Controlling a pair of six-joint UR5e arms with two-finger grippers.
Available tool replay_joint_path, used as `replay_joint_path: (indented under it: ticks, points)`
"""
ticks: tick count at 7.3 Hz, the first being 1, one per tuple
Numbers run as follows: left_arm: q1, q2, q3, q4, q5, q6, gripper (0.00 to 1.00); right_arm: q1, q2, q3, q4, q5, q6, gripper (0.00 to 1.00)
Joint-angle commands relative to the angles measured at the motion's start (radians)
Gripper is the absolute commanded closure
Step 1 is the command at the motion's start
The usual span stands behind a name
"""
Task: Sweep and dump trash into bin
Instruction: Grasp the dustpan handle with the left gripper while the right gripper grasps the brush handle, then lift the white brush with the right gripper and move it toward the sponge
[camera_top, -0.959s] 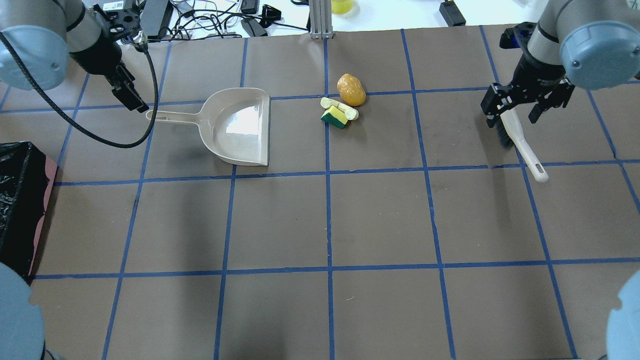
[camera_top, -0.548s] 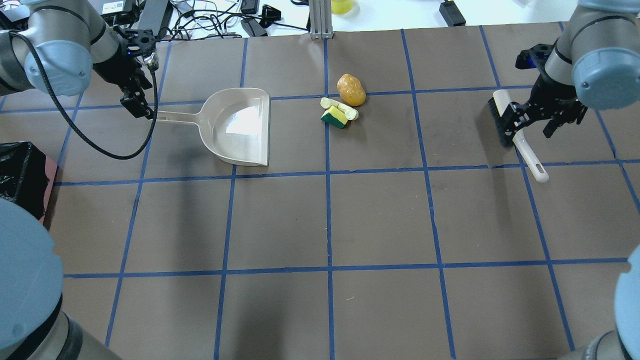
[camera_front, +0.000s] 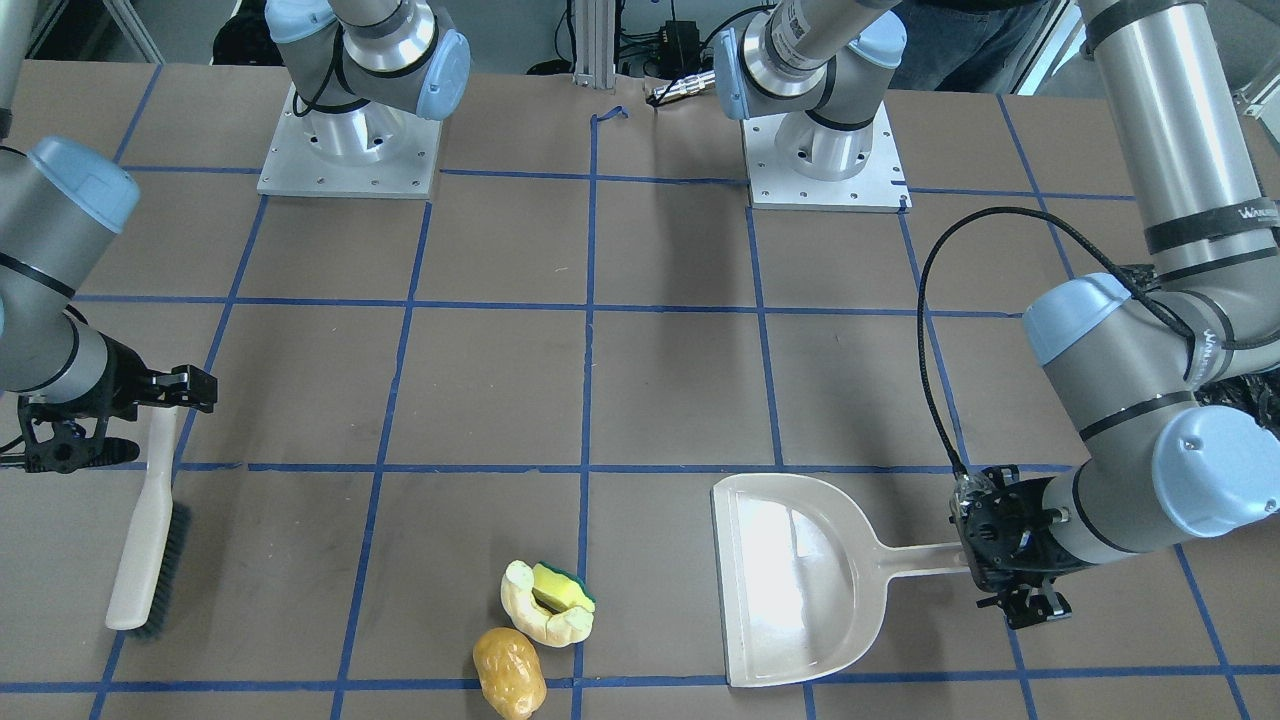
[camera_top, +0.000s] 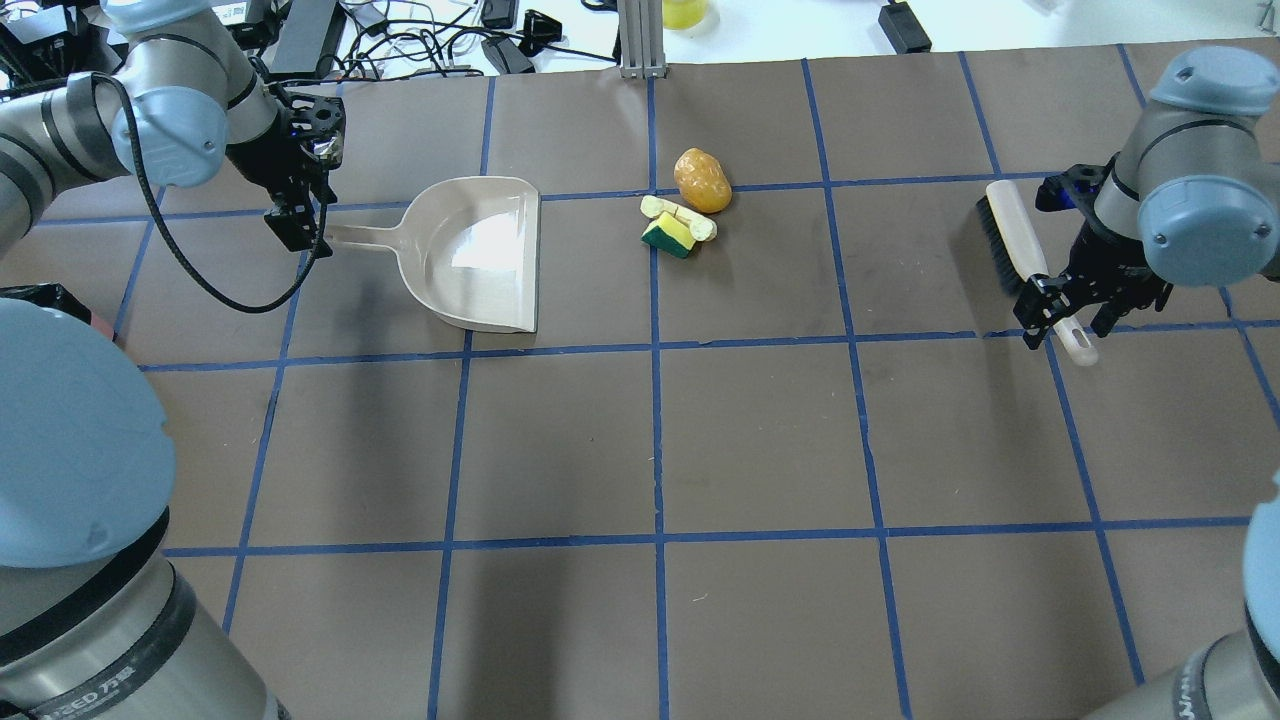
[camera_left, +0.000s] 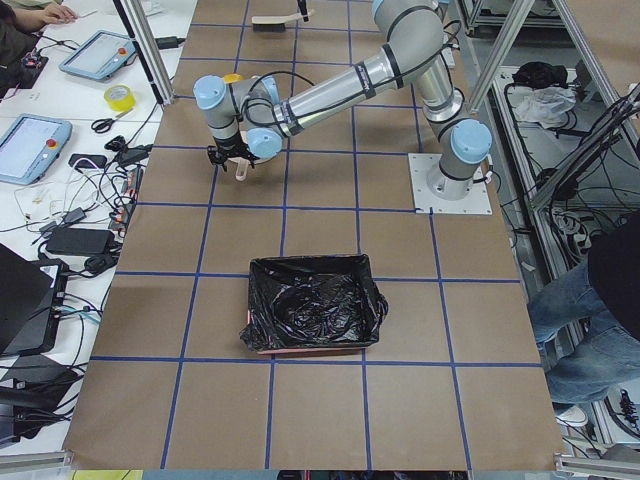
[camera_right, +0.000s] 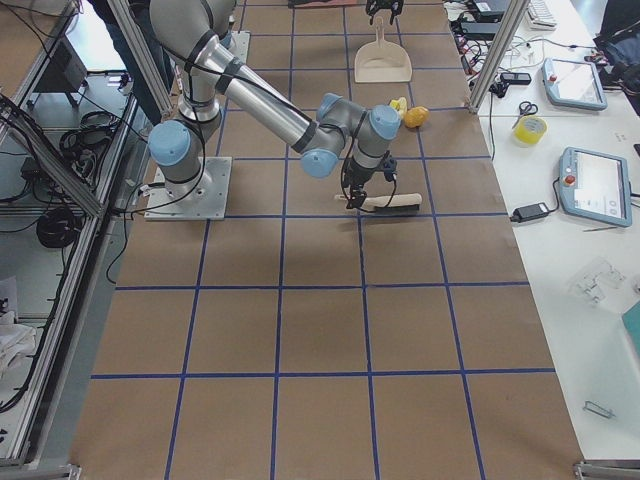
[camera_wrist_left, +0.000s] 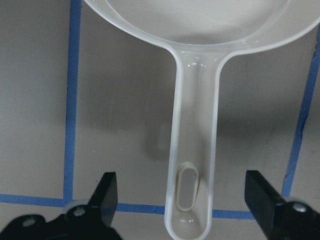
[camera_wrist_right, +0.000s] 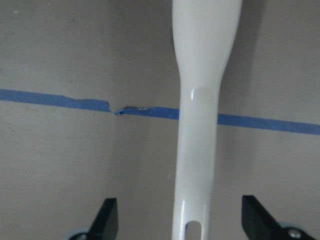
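Black-bagged bin (camera_left: 315, 300) whole only in the left side view — left hand (camera_wrist_left: 182, 195), right hand (camera_wrist_right: 181, 215) spread.

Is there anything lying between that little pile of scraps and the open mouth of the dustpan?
Nothing visible does. Only bare table, crossed by one blue tape line, separates the trash from the open edge of the dustpan. The brush lies far off on the pile's other side, again with only bare table between.

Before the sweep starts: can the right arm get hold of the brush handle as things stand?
Probably yes. The right gripper is open and hovers above the brush handle, one finger lined up to each side, with nothing between gripper and handle.
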Motion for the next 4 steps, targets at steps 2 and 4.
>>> replay_joint_path:
  ticks: [2, 4]
  points:
    - [-0.011, -0.007, -0.023, -0.007, 0.027, -0.004, 0.08, 0.0, 0.002, 0.001, 0.002, 0.0, 0.0, 0.47]
    - [-0.019, -0.007, -0.043, 0.005, 0.048, -0.004, 0.1, 0.0, 0.0, 0.001, 0.002, 0.0, 0.008, 0.72]
